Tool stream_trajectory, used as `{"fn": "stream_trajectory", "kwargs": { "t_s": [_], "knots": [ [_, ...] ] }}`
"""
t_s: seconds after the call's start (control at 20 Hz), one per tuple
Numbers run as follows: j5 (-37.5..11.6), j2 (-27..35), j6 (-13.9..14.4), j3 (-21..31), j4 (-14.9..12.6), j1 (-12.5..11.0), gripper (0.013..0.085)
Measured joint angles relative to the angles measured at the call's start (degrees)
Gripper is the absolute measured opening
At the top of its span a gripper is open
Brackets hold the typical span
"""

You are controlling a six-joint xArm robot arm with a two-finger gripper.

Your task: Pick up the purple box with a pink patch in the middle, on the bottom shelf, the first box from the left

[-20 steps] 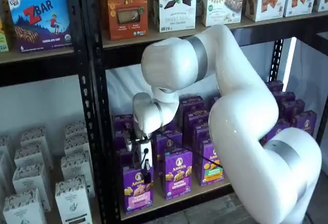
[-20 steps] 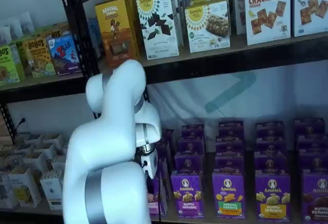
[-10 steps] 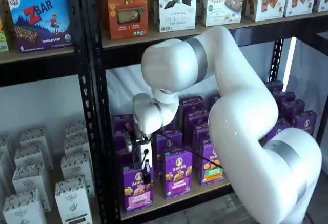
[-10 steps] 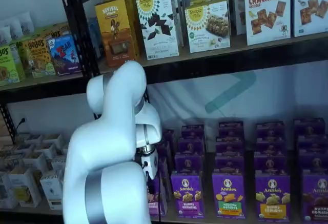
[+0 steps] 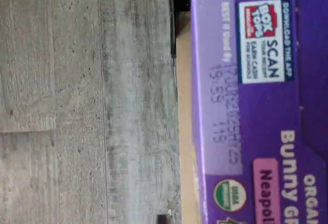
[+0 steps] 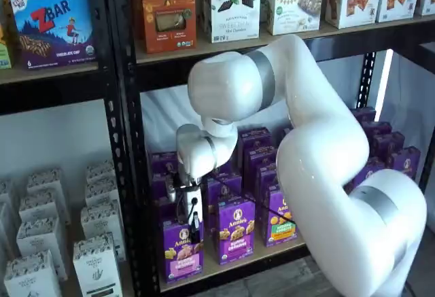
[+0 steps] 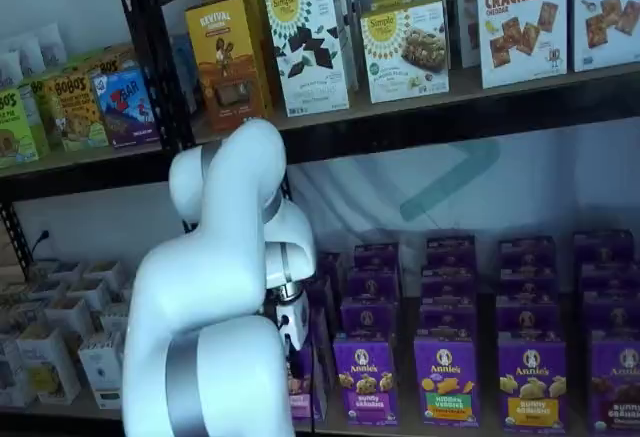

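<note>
The purple box (image 6: 181,251) stands upright at the front left of the bottom shelf (image 6: 211,271), with a rabbit logo and a pale pink patch. In a shelf view (image 7: 304,389) only a strip of it shows beside the arm. The wrist view shows its top flap (image 5: 256,106) close up, with a Box Tops mark and a pink patch, at the tan board's edge (image 5: 184,131). My gripper (image 6: 195,232) hangs right over the box's top front. Its black fingers show as one dark strip, with no gap to be seen. Its white body also shows in a shelf view (image 7: 293,319).
More purple Annie's cartons stand in rows to the right, one with a darker magenta patch (image 6: 236,234) and one with a green patch (image 6: 279,219). A black perforated upright (image 6: 126,147) stands just left. White cartons (image 6: 95,259) fill the neighbouring bay. Grey plank floor (image 5: 77,101) lies below.
Almost nothing: the arm has shifted very slightly and the gripper stays over the purple box's top.
</note>
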Motion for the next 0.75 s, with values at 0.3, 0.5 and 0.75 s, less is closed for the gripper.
{"fn": "stream_trajectory", "kwargs": {
  "t_s": [0.3,0.5,0.75],
  "knots": [
    [0.3,0.0,-0.1,-0.1,0.1,0.0,0.045],
    [0.5,0.2,0.2,-0.4,0.0,0.2,0.045],
    [0.0,0.3,0.2,-0.2,0.1,0.3,0.033]
  ]
}}
